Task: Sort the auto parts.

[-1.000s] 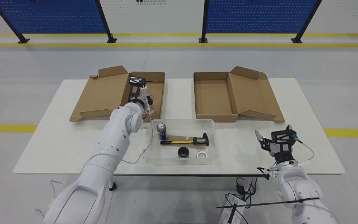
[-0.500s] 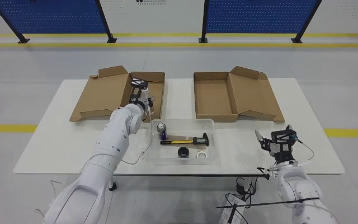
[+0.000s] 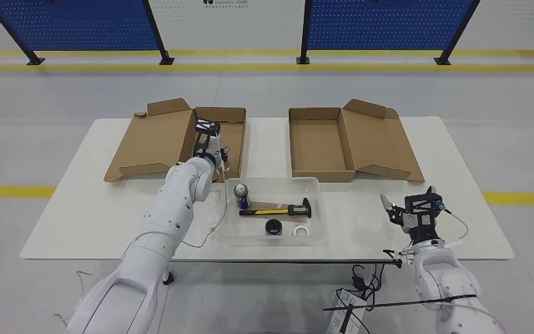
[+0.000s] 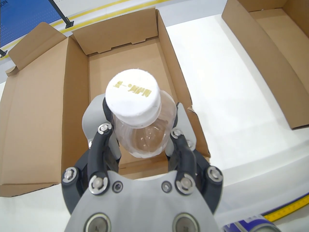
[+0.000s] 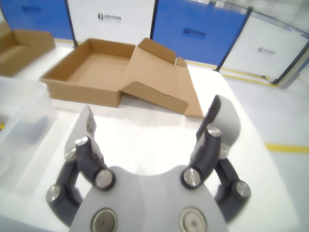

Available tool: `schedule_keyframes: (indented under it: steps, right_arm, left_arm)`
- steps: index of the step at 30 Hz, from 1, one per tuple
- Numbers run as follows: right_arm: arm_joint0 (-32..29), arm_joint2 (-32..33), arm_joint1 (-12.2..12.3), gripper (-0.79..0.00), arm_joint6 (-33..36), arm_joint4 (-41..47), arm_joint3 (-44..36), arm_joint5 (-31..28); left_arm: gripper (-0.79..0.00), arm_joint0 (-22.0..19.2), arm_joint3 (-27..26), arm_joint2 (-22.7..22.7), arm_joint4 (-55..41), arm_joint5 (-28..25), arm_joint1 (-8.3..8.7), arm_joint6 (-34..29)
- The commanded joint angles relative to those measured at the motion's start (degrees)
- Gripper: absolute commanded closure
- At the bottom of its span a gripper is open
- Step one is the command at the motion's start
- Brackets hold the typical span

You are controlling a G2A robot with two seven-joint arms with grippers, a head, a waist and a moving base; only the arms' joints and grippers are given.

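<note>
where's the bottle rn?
Left wrist view: the bottle is held in the left gripper, over the left box, at the end nearest the robot.

Bright, even light falls from overhead; the white table [image 3: 83, 217] carries only faint, soft-edged shadows; inside the open cardboard box [image 5: 96, 68] the walls shade the floor lightly; in the left wrist view the table washes out almost to pure white, the cap [image 4: 132, 97] of the bottle [image 4: 144, 138] gleams, and small highlights sit on its clear plastic; both wrist views bend straight lines toward their edges, box walls bowing and fence posts [image 5: 155, 10] leaning; the translucent bin [image 5: 21, 112] looks blurred.
</note>
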Motion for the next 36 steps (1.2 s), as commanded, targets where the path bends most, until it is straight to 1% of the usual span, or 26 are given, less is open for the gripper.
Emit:
schedule_keyframes:
  steps: [1,4,12,14,16,17,18,19,20,21,22,23,30,36]
  right_arm:
    - [0.0,0.0,0.0,-0.785,0.0,0.0,0.0,0.0]
    - [0.0,0.0,0.0,-0.785,0.0,0.0,0.0,0.0]
    - [0.0,0.0,0.0,-0.785,0.0,0.0,0.0,0.0]
    - [0.0,0.0,0.0,-0.785,0.0,0.0,0.0,0.0]
    - [0.0,0.0,0.0,-0.785,0.0,0.0,0.0,0.0]
    - [0.0,0.0,0.0,-0.785,0.0,0.0,0.0,0.0]
    - [0.0,0.0,0.0,-0.785,0.0,0.0,0.0,0.0]
    - [0.0,0.0,0.0,-0.785,0.0,0.0,0.0,0.0]
    - [0.0,0.0,0.0,-0.785,0.0,0.0,0.0,0.0]
    - [0.0,0.0,0.0,-0.785,0.0,0.0,0.0,0.0]
    - [0.0,0.0,0.0,-0.785,0.0,0.0,0.0,0.0]
    - [0.0,0.0,0.0,-0.785,0.0,0.0,0.0,0.0]
    - [0.0,0.0,0.0,-0.785,0.0,0.0,0.0,0.0]
    - [0.0,0.0,0.0,-0.785,0.0,0.0,0.0,0.0]
  left_arm:
    - [-0.012,0.26,-0.38,0.08,0.04,1.4,-0.13,-0.32]
    - [0.0,0.42,-0.74,-0.06,-0.75,3.55,-0.4,-1.48]
    - [0.0,-0.1,-0.62,0.23,-0.5,7.8,-1.01,-3.09]
    - [-0.058,-0.24,-0.57,0.47,-0.39,8.56,-1.2,-3.33]
    - [-0.065,-0.36,-0.55,0.81,0.0,9.46,-1.4,-3.59]
    - [-0.086,-0.4,-0.53,0.95,-0.03,9.61,-1.5,-3.7]
    - [-0.2,-0.47,-0.49,1.06,0.03,9.7,-1.59,-3.71]
    - [-0.265,-0.53,-0.36,1.12,0.12,9.78,-1.65,-3.68]
    - [-0.369,-0.62,-0.24,1.15,0.12,9.84,-1.71,-3.73]
    - [-0.557,-0.72,-0.14,1.17,0.12,9.86,-1.78,-3.73]
    - [-0.696,-0.81,-0.01,1.19,0.11,9.9,-1.84,-3.8]
    - [-0.785,-0.92,0.09,1.22,0.12,9.93,-1.9,-3.87]
    - [-0.785,-1.32,0.66,1.28,0.37,10.09,-2.24,-4.0]
    - [-0.785,-1.49,0.18,1.07,0.84,10.06,-2.38,-4.28]
